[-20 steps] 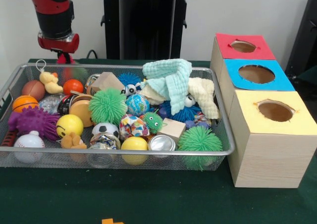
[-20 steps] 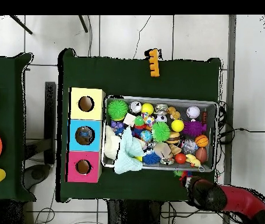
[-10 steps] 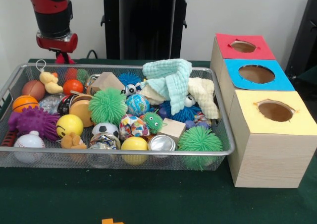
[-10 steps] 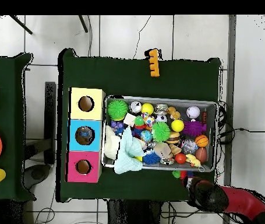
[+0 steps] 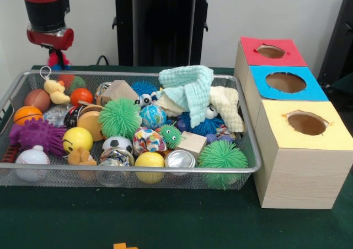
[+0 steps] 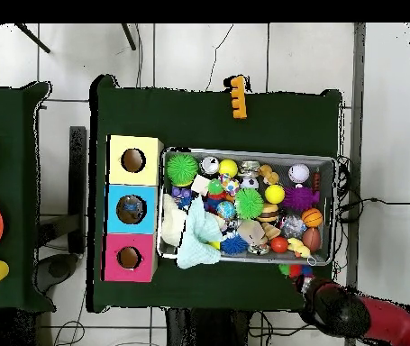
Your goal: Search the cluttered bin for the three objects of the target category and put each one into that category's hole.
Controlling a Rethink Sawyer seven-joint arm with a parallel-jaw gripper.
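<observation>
Pincer (image 5: pixel 55 58) behind bin (image 5: pixel 165 169), both views

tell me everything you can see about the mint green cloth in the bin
The mint green cloth is a soft, ribbed-looking fabric, crumpled and folded into a heap. It sits highest in the wire bin, toward the end nearest the boxes, draped over a cream cloth and other toys. In the overhead view it hangs over the bin's rim.

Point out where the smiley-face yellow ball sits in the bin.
In the front view, the smiley-face yellow ball lies at the bin's left end, beside the purple spiky toy, just above a small tan plush.
</observation>
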